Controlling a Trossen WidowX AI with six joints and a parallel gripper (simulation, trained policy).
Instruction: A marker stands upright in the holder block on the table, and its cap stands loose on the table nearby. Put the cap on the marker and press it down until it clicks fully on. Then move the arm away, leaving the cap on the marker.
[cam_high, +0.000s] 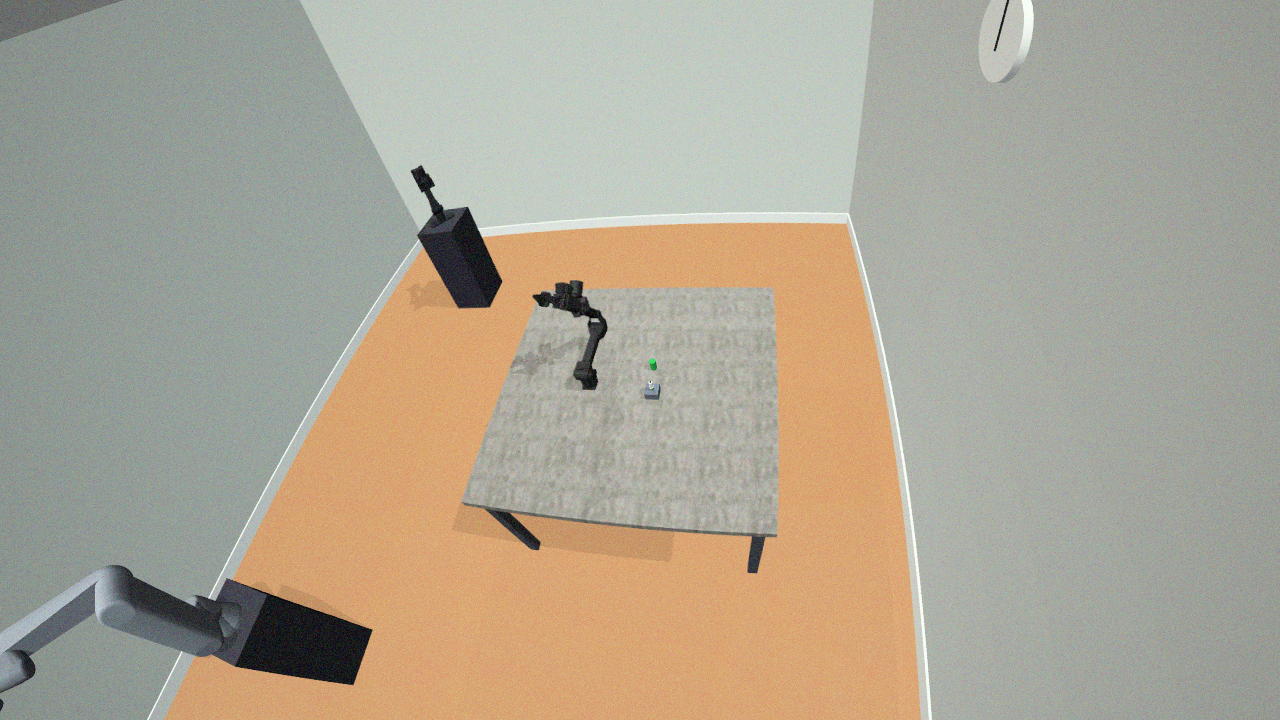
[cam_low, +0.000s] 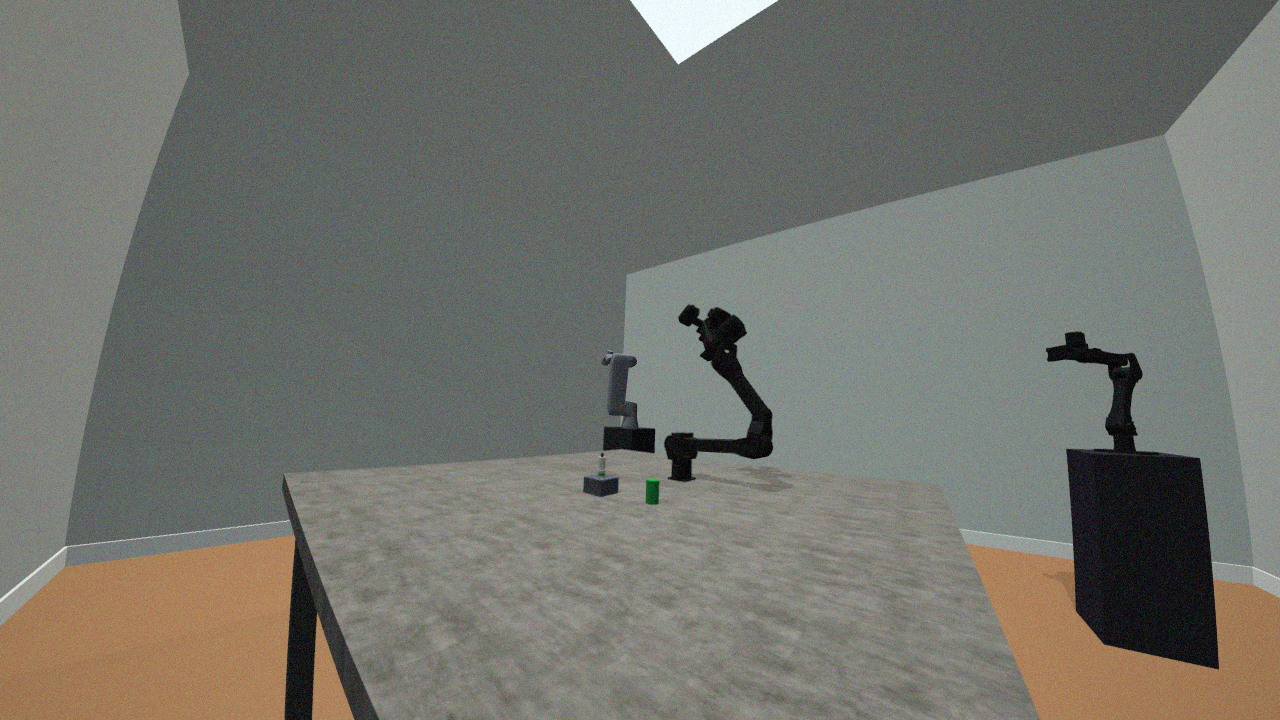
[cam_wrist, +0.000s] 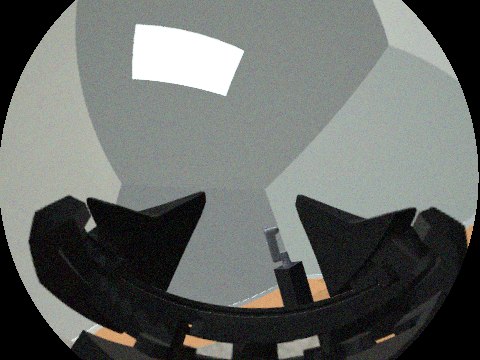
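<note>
The green cap (cam_high: 652, 364) (cam_low: 652, 491) stands loose on the table, a short way from the holder block. The grey holder block (cam_high: 651, 394) (cam_low: 600, 486) sits on the table. The pale marker (cam_high: 650, 384) (cam_low: 602, 464) stands upright in it, with its dark tip bare at the top. My gripper (cam_high: 538, 298) (cam_low: 687, 315) (cam_wrist: 251, 195) is open and empty, with its fingers wide apart. It is raised high above the table, well away from cap and marker, and points away from them. Neither shows in the wrist view.
The table (cam_high: 707, 465) (cam_low: 760, 608) carries my arm's base. Another black arm on a dark pedestal (cam_high: 460, 259) (cam_low: 1141, 555) stands off the table. A grey arm on a second dark pedestal (cam_high: 299, 635) (cam_low: 629, 438) (cam_wrist: 295, 285) stands on another side.
</note>
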